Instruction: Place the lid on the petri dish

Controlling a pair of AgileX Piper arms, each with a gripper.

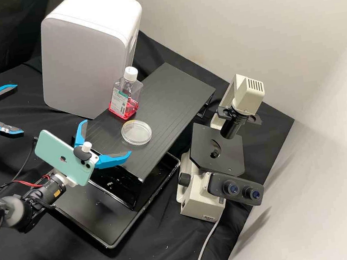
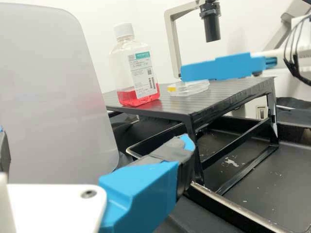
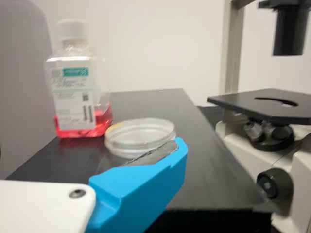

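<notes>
High view: petri dish (image 1: 136,132) near bottle (image 1: 124,94)

In the high view we make the petri dish (image 1: 136,132) the middle of our clock. At 12 o'clock the tall bottle (image 1: 124,94) stands near it, so a gripper cannot come in low from there. At 11 o'clock the big white box (image 1: 86,47) blocks the way. At 4 o'clock the microscope (image 1: 223,149) stands just off the black shelf (image 1: 174,100), its head high up. From 1 to 3 o'clock the shelf top is bare. Above the dish we see open air. At 9 o'clock the right gripper (image 1: 107,137) sits spread wide at the shelf edge. The left gripper (image 1: 19,109), wide too, hangs well apart at 10 o'clock, with room around it.
</notes>
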